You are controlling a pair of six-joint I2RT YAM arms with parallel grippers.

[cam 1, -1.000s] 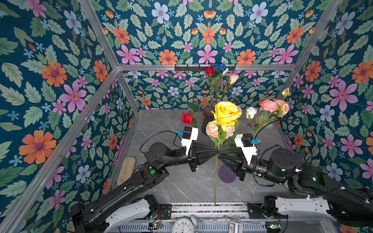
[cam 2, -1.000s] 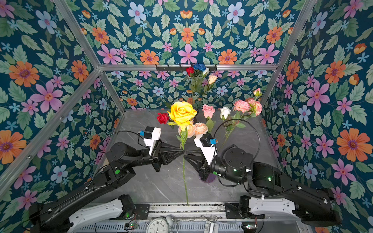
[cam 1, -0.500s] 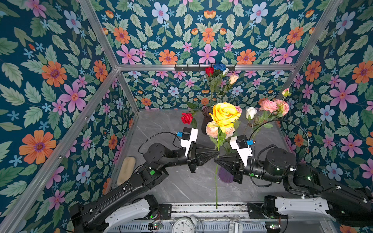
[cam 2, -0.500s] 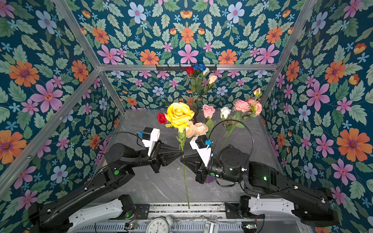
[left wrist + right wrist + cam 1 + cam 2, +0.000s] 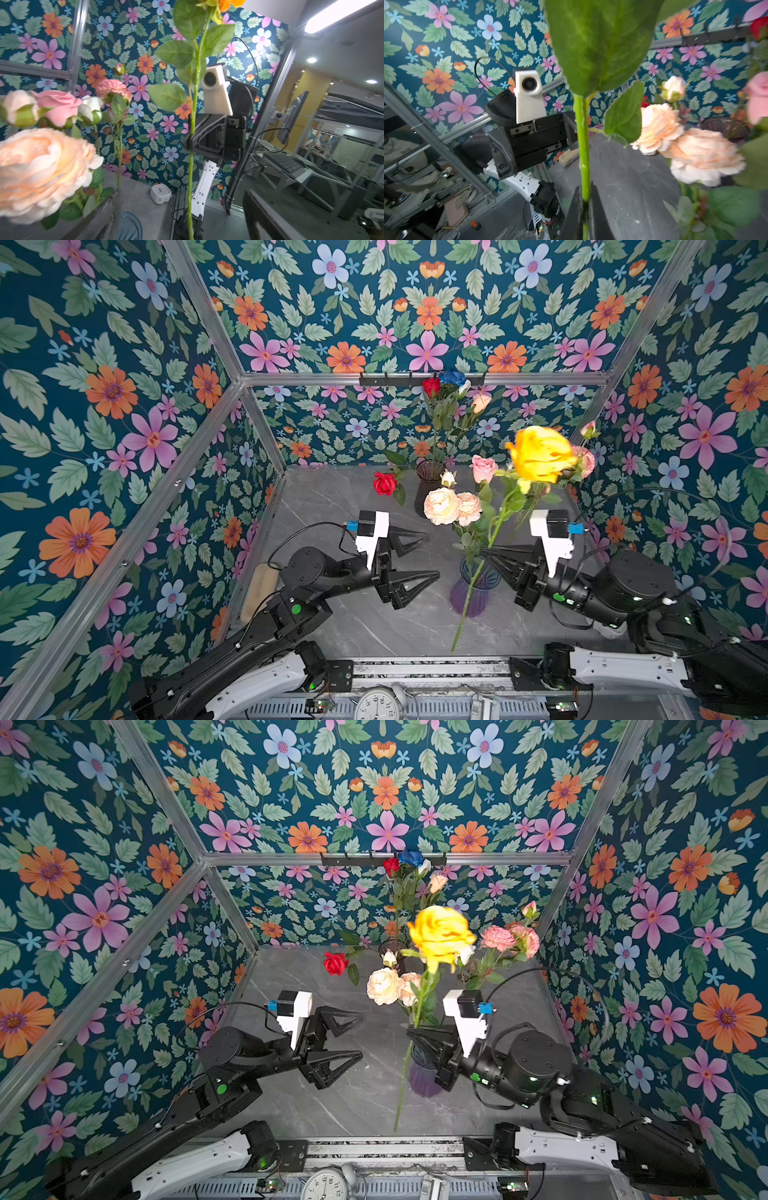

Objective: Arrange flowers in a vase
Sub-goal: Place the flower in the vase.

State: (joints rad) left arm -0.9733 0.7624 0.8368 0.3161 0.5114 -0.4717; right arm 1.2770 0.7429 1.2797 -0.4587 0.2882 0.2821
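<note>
the right gripper [image 5: 487,552] is pinched tight on the green stem of the yellow rose [image 5: 539,454], right of the middle in a top view. the stem runs across the purple vase [image 5: 468,599], which has peach roses [image 5: 442,506] in it. the left gripper [image 5: 432,555], near the middle, is wide apart, holding nothing.
</note>
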